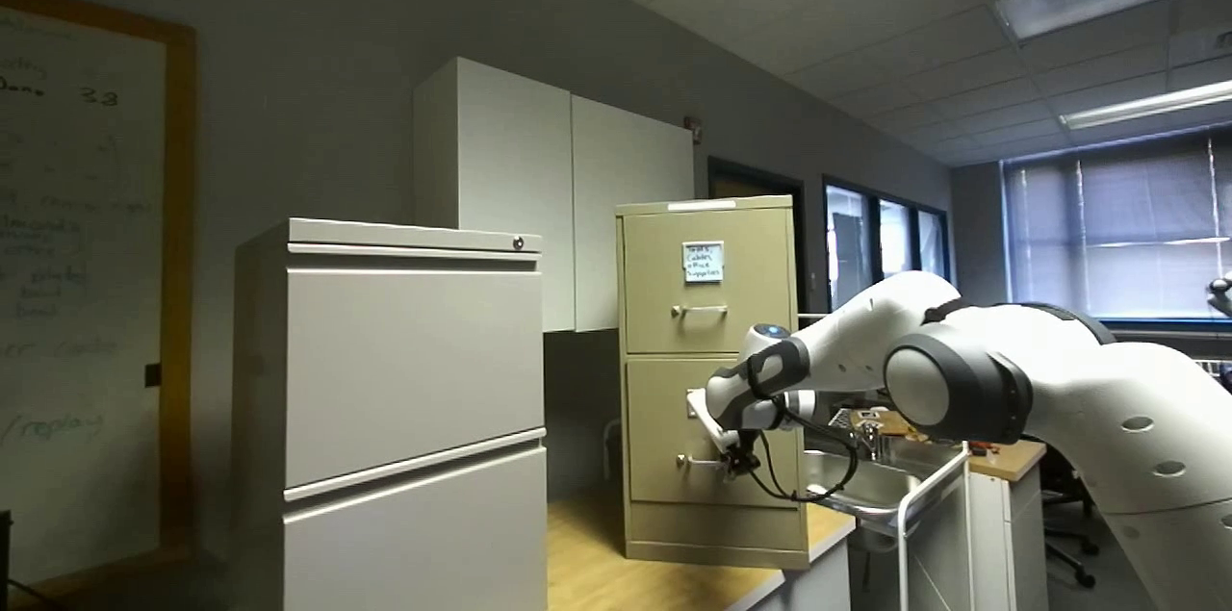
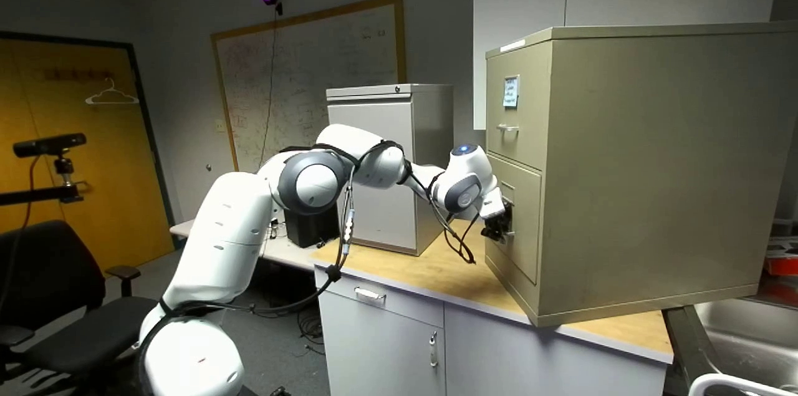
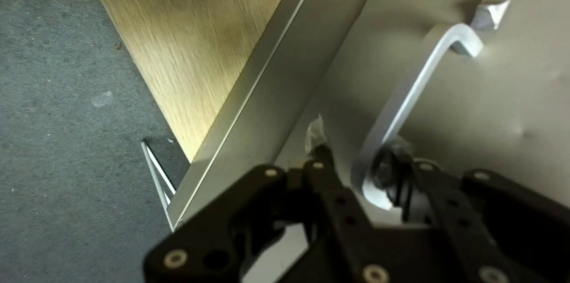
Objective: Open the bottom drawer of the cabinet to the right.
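Note:
In both exterior views the tan filing cabinet [image 1: 664,265] stands on a counter, its label on the top drawer. Its bottom drawer [image 1: 659,419] sits flush with the cabinet front. A pale metal handle [image 3: 416,91] crosses that drawer. My gripper [image 3: 356,140] is at one end of the handle, its fingers astride the bar. In the wrist view the right finger lies against or very close to the bar, while a visible gap separates the left finger [image 3: 317,135] from it. Clear tape wraps the fingertips. In an exterior view the gripper [image 2: 500,224] is right against the drawer front.
A pale grey two-drawer cabinet [image 1: 414,351] stands beside the tan one. The wooden counter [image 2: 436,265] ends in a front edge below the arm. A steel sink [image 1: 871,481] and a white rail [image 1: 929,496] lie on the tan cabinet's far side. White cupboards [image 1: 520,168] hang behind.

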You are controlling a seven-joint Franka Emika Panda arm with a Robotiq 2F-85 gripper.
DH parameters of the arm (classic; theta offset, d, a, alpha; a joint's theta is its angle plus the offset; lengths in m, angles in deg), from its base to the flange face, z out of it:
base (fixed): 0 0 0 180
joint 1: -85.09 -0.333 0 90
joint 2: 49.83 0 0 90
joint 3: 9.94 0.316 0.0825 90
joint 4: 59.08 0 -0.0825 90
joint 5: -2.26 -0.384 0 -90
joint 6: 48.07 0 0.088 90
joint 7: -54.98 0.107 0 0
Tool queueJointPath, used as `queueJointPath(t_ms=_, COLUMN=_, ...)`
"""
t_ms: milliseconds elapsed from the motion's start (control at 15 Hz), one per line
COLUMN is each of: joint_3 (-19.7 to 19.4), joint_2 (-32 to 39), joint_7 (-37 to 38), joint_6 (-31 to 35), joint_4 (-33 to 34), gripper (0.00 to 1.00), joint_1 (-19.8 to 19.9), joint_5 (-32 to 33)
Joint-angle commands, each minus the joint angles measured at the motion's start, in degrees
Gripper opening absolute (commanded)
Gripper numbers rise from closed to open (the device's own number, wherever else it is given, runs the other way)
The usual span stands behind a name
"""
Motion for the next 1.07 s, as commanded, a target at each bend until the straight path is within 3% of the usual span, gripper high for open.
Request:
queueJointPath(t_ms=0, joint_3=1.38, joint_2=-4.56, joint_7=-7.35, joint_6=-4.43, joint_4=0.63, gripper=0.02, joint_1=0.28, joint_5=1.19)
queueJointPath(t_ms=467, joint_3=1.35, joint_2=-10.24, joint_7=-5.94, joint_6=-1.06, joint_4=-11.04, gripper=0.04, joint_1=-1.47, joint_5=1.34)
queueJointPath(t_ms=1000, joint_3=-0.75, joint_2=-10.81, joint_7=-6.73, joint_6=0.7, joint_4=-11.73, gripper=0.04, joint_1=-2.67, joint_5=5.16)
